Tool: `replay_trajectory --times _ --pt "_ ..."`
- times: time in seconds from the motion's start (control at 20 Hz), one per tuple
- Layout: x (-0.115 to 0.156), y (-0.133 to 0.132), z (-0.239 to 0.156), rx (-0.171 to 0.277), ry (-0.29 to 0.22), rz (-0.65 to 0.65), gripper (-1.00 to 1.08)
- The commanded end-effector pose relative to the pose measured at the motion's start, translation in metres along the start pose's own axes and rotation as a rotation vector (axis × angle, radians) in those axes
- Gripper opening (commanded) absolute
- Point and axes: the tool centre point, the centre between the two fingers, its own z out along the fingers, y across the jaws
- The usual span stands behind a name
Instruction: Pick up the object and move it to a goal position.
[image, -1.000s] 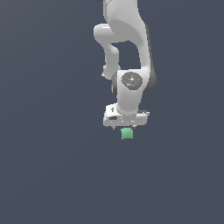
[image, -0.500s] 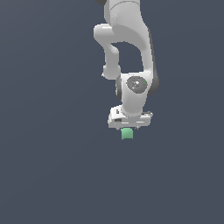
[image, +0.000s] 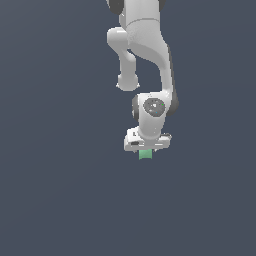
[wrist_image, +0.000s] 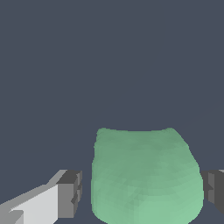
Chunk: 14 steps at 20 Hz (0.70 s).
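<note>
Between my spread fingers (wrist_image: 70, 194) sits the mint-green object (wrist_image: 146, 177), a gap showing on one side, the other pad close against it; my gripper (image: 146, 150) hangs directly over it against plain grey ground.

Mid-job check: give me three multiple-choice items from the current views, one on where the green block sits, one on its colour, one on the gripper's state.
1. Where is the small mint-green matte block?
A. between the fingers
B. far off to one side
C. on top of the arm

2. Its colour?
A. red
B. mint green
C. yellow

3. The white gripper is:
A. shut with nothing in it
B. out of sight
C. open around the block

Answers: 1 A, the wrist view shows a dark finger on each side; 2 B, both views; 3 C, a gap shows beside that finger.
</note>
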Motion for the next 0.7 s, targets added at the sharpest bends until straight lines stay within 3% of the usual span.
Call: replay_trajectory --times 0.0,0.1,0.15,0.65 --pt "0.0010 -0.0003 0.0056 0.000 0.002 0.000 1.00" --pt "0.0014 -0.0003 0.0065 0.000 0.002 0.000 1.00" --pt "0.0014 -0.0003 0.0065 0.000 0.002 0.000 -1.00" --pt "0.0018 -0.0004 0.0055 0.000 0.003 0.000 -1.00"
